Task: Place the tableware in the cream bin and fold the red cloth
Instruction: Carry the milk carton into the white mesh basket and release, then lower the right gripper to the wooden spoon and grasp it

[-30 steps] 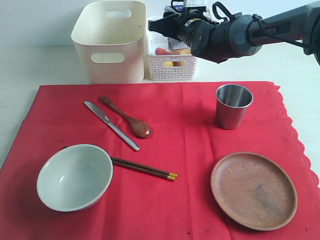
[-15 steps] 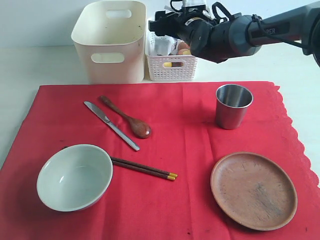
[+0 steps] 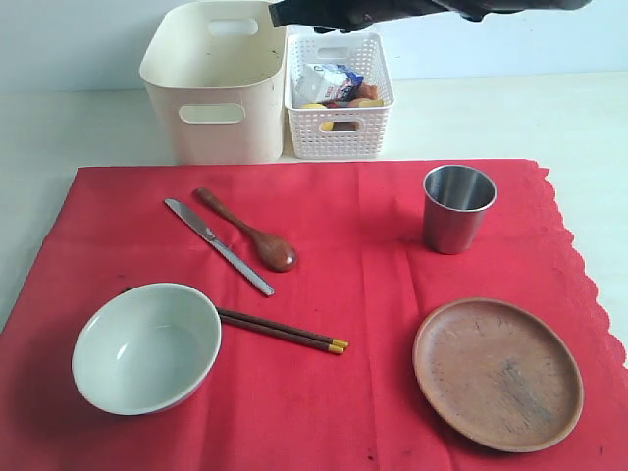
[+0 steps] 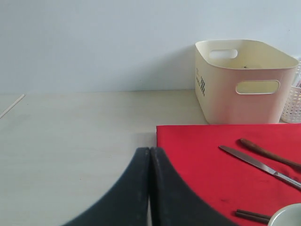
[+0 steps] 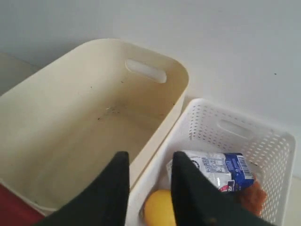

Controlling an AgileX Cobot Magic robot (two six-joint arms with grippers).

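Right fingers apart over the bin and basket, left fingers shut by the cloth corner

The right gripper [image 5: 148, 162] hangs with its two black fingers [image 5: 115, 188] parted and nothing between them. Below the gap runs the near wall of the cream bin [image 5: 70, 117], whose bare inside spreads out beyond one finger. Beyond the other finger is the white lattice basket [image 5: 225, 132], with a white and blue plastic packet and a lemon [image 5: 157, 209] in it. In the exterior view a long stretch of this arm shows, along the top edge from the bin's rim over the basket to the right.

The left gripper [image 4: 150, 153] has its fingers [image 4: 134, 193] pressed flat together, gripping nothing. Just ahead of the fingertips lies a corner of the red cloth [image 4: 211, 160], and farther ahead, past that corner, stands the cream bin.

All the tableware lies on the cloth, well away from the right fingers and outside the bin: the metal table knife [image 3: 218, 245] and dark wooden spoon [image 3: 250, 232] side by side, the pale green-white bowl [image 3: 147, 345] touching the brown chopsticks [image 3: 280, 330], the steel cup [image 3: 458, 208] upright, and the round wooden plate [image 3: 497, 373]. The cloth is spread flat, unfolded
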